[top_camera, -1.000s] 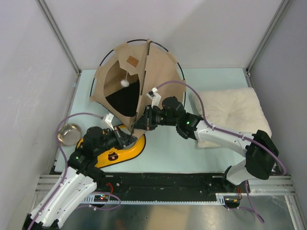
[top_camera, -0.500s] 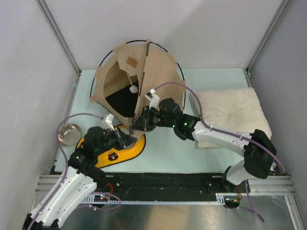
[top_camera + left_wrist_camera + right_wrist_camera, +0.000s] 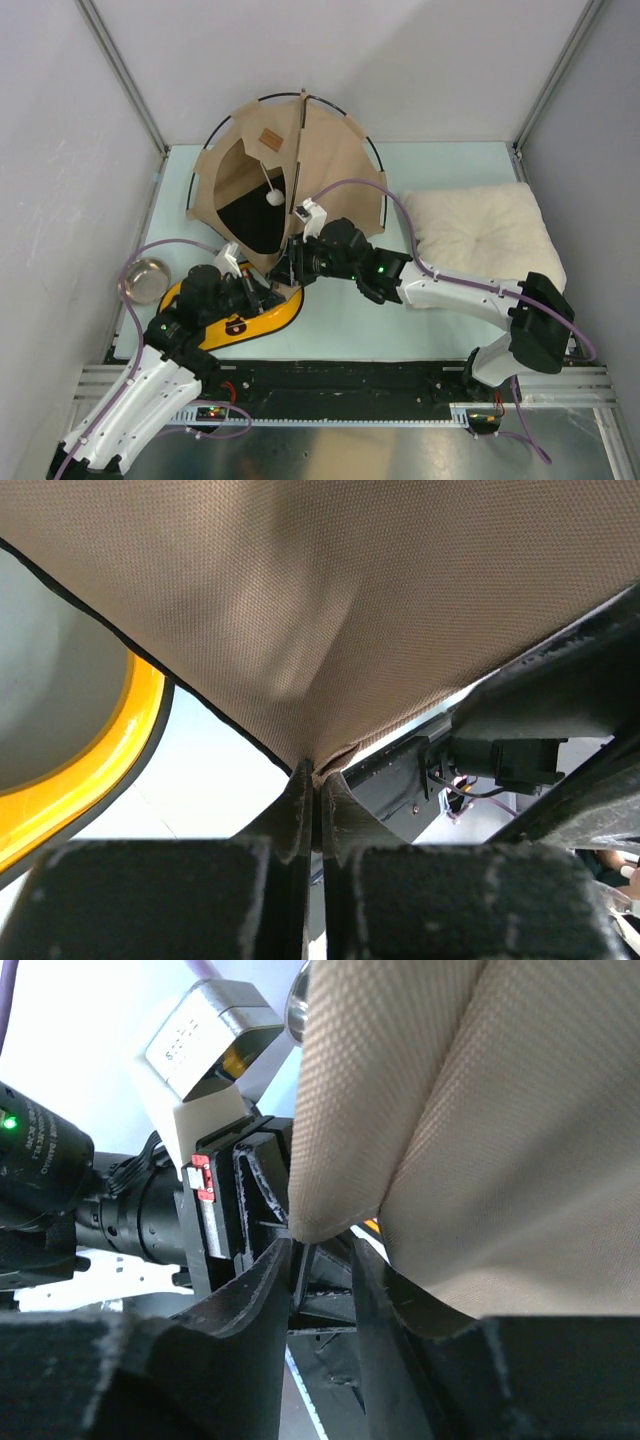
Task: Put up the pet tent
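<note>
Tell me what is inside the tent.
Through the opening of the tent, the top view shows a dark floor and a white pom-pom dangling on a string. Nothing else shows there; the tent itself covers the rest of the inside.

Reached with the left arm forward and to the right, elbow bent; pinched the left gripper tight on the hem of the pet tent. Stretched the right arm far to the left; held the right gripper with jaws slightly apart, facing the left one closely.
</note>
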Robot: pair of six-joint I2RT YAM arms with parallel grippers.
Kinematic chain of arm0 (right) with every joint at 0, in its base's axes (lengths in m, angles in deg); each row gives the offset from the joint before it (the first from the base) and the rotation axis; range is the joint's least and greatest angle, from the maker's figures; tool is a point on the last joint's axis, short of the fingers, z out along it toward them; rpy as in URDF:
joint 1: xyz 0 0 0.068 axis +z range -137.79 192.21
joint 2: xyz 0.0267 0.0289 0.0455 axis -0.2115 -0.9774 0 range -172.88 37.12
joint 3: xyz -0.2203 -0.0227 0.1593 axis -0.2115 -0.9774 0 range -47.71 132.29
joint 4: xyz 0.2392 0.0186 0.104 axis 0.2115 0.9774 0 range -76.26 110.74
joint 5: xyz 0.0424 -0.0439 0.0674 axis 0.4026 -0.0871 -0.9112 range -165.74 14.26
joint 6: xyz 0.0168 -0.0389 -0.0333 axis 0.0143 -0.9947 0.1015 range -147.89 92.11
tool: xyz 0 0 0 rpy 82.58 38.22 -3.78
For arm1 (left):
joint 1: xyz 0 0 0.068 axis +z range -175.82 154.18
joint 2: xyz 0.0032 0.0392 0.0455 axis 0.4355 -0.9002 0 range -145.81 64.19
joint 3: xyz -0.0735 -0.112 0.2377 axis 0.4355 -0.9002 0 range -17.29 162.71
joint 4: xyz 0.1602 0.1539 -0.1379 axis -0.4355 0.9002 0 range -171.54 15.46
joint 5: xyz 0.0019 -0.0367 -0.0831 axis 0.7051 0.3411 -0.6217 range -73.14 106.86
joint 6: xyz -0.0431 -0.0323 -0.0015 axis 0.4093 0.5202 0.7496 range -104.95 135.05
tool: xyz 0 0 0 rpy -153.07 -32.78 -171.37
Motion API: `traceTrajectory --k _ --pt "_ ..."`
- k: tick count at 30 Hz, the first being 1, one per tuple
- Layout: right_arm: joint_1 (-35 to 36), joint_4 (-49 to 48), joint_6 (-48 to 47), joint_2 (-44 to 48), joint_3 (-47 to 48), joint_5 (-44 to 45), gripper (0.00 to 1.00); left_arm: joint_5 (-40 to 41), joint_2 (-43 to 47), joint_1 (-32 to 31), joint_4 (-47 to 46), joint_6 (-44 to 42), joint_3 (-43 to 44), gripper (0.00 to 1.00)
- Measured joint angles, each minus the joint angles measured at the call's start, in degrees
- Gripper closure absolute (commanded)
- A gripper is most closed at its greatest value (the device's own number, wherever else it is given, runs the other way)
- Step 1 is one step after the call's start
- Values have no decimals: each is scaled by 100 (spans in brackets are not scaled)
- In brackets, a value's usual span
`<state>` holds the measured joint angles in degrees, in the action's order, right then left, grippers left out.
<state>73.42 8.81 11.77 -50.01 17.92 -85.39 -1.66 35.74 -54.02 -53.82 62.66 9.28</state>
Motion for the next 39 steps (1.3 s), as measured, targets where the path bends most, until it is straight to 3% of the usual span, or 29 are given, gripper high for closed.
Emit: traceTrajectory --k 4,8,16,22,32,39 --pt "24 129 -66 9 0 155 53 -7 7 -35 28 7 0 100" --pt "116 212 -72 15 -2 216 51 -7 7 -35 31 13 0 100" --pt "448 256 -94 116 -223 352 64 -4 -7 -46 31 11 0 100" --pt "636 216 -111 122 -295 404 79 13 0 -46 33 13 0 100" --pt "614 -9 -118 122 -295 476 68 33 109 -55 79 39 -33 100" --pt "553 -125 -118 122 -295 485 68 33 109 -55 81 37 -44 100"
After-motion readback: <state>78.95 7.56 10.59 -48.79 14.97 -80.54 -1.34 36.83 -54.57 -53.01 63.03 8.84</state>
